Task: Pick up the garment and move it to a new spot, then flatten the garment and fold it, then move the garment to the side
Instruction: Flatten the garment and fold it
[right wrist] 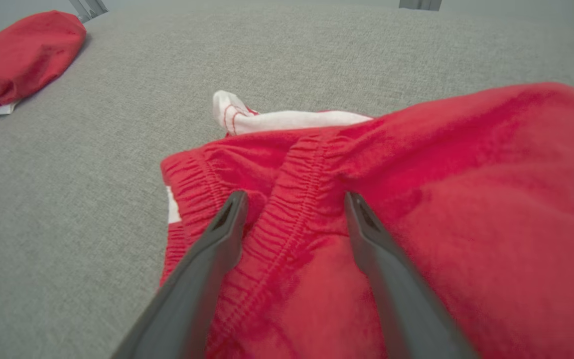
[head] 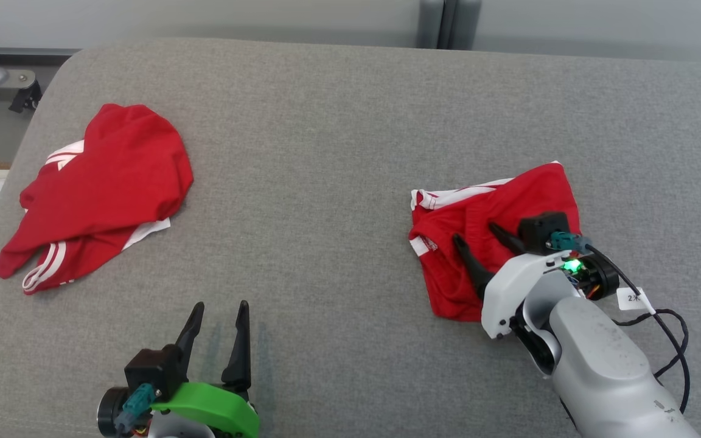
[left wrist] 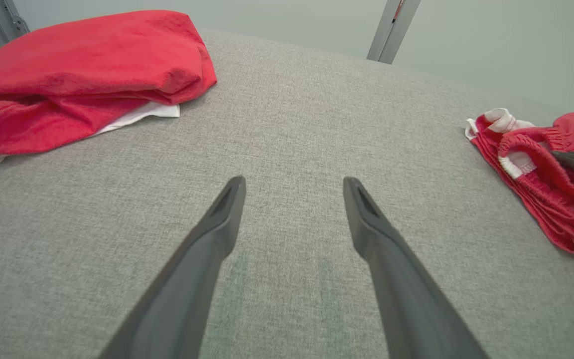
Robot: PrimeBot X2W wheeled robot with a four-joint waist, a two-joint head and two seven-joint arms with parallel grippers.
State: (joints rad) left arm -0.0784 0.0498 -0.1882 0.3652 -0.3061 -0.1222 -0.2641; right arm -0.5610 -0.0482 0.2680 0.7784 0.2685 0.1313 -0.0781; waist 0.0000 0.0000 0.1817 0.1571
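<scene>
Shorts (head: 509, 194), red with white trim, lie crumpled under the right gripper (head: 473, 231), its fingers spread astride the waistband (right wrist: 287, 219); the left gripper (head: 221, 304) hovers released over grey padding (head: 326, 152).

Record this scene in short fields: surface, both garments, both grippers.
surface: grey padded table
garment at left: red jersey with white stripes, crumpled, nothing touching it
garment at right: red shorts, bunched, elastic waistband showing
left gripper: open, over bare table, holding nothing
right gripper: open, fingers on either side of the waistband, not closed on it
</scene>
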